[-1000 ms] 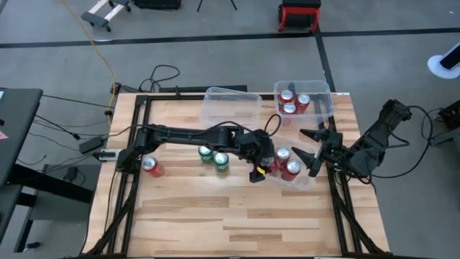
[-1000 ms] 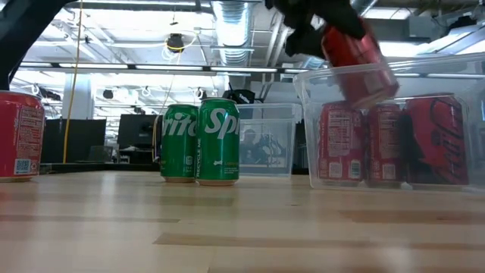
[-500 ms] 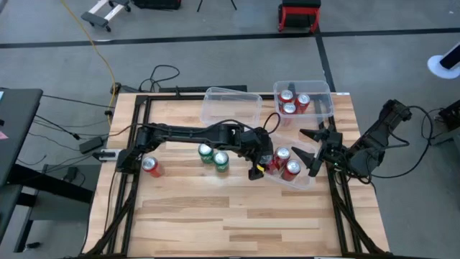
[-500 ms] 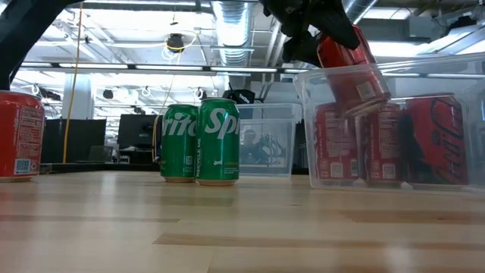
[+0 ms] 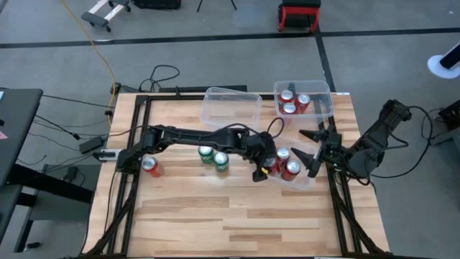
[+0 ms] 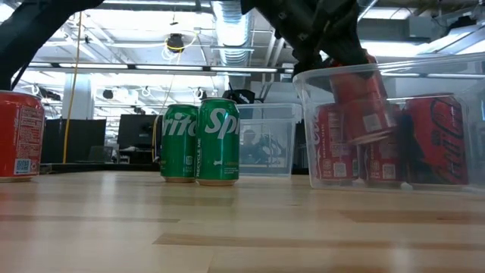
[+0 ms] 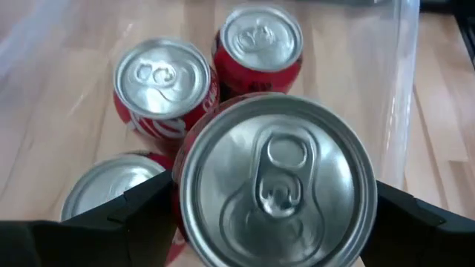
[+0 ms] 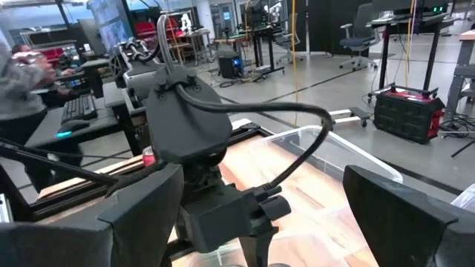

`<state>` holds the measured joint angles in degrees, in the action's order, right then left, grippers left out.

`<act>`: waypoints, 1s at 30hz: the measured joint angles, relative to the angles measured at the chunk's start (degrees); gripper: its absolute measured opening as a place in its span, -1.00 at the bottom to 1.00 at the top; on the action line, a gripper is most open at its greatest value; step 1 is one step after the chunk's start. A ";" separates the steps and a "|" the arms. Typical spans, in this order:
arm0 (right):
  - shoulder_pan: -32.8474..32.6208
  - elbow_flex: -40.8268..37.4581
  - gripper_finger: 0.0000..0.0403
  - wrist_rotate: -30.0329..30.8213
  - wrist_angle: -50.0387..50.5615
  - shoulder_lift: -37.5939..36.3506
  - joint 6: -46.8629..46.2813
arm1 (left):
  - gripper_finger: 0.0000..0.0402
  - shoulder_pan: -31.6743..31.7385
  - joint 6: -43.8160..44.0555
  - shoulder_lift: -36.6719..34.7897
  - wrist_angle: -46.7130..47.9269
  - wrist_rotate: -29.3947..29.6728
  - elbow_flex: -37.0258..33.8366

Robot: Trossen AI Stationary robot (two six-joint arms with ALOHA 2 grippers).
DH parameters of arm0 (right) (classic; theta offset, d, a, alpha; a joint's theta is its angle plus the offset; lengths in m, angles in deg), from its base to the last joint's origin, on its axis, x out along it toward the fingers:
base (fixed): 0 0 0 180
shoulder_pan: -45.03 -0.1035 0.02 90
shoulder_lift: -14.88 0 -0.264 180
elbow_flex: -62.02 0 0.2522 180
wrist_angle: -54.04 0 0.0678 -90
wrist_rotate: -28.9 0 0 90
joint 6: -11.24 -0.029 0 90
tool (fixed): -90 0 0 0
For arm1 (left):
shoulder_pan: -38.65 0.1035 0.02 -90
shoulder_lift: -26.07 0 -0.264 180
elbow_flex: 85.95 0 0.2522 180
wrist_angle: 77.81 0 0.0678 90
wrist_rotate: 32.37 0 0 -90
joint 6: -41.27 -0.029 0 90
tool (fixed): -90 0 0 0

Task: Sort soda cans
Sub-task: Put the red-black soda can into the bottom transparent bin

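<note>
My left gripper hangs over the nearer clear bin right of the table's middle, opening around a red soda can that is partly inside the bin. Three other red cans stand on the bin's floor below it. Two green cans stand upright on the wood at mid-table, and one red can stands near the left edge. My right gripper waits open at the table's right edge, touching nothing. My left gripper has the red can between its two fingers, on opposite sides of the wall just under the top rim. The fingers slant down from the table's left. The can hangs tilted, its bottom clear of the bin's floor.
A second clear bin at the far right corner holds three red cans. An empty clear bin stands at the far middle. Bare wood stretches along the table's near half.
My left gripper has gone down and a little toward the table's right edge with the red can. The can, earlier mostly above the bin's rim, now sits lower between the bin's walls, still tilted.
</note>
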<state>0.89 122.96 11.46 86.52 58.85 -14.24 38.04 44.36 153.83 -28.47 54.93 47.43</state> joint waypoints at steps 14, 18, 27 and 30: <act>0.02 0.00 0.93 -0.02 0.33 -0.05 0.02 | 0.63 0.29 -0.09 0.13 -1.34 -0.53 0.00; 0.02 0.00 0.93 -0.20 0.32 -0.05 0.00 | 0.63 0.31 0.82 0.13 -2.86 -2.83 0.00; 0.02 0.00 0.93 -0.20 0.31 -0.05 0.00 | 0.63 0.29 0.96 0.14 -2.85 -2.71 0.00; 0.02 0.00 0.93 -0.17 0.42 -0.05 0.00 | 0.63 0.29 -0.09 0.14 -2.42 -0.58 0.00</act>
<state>0.91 122.96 11.28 86.93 58.80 -14.24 38.33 44.27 153.96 -30.89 54.34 47.43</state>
